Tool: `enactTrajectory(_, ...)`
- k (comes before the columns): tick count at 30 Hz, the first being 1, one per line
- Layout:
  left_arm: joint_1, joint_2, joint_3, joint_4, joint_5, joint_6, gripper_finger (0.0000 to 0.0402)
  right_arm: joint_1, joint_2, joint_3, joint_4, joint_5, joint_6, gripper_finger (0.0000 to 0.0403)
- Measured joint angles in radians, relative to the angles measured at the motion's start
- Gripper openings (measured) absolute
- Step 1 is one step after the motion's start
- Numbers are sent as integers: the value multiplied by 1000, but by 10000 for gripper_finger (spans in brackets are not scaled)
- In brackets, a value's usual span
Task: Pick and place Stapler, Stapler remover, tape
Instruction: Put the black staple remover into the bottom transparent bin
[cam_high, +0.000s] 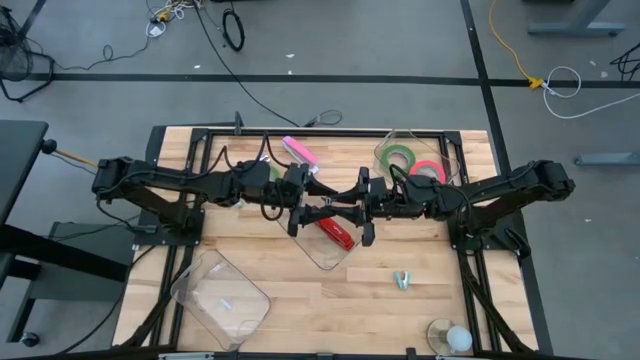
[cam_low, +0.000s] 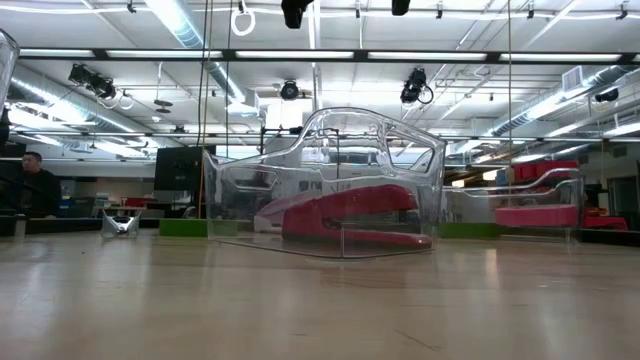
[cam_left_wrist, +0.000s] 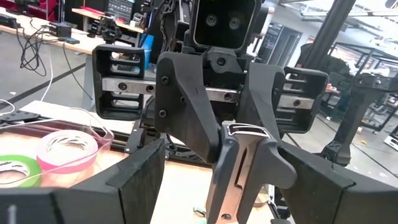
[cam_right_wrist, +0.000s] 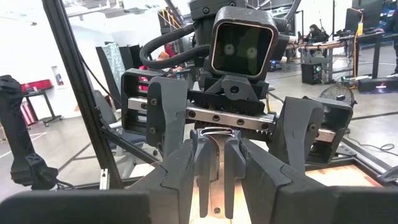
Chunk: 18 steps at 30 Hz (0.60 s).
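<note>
Table (cam_high: 300, 300) is lying mostly bare along its near edge. Both arms are meeting mid-table over a clear box (cam_high: 325, 248) holding the red stapler (cam_high: 337, 233); tape (cam_high: 402, 157) is sitting at the far edge. The left gripper (cam_high: 300, 210) is spread wide around the right gripper (cam_high: 362, 212), which is clenching a slim metal remover (cam_left_wrist: 239, 168).

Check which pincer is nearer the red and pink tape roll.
Right. The right pincer sits just left of the red-pink tape roll; the left pincer is farther along the same side, over the clear tray.
</note>
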Motion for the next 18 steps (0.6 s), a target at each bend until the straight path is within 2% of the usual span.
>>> enactTrajectory(18,0,0,0,-3,-2,-1,286,-1,0,0,0,-2,-12,108)
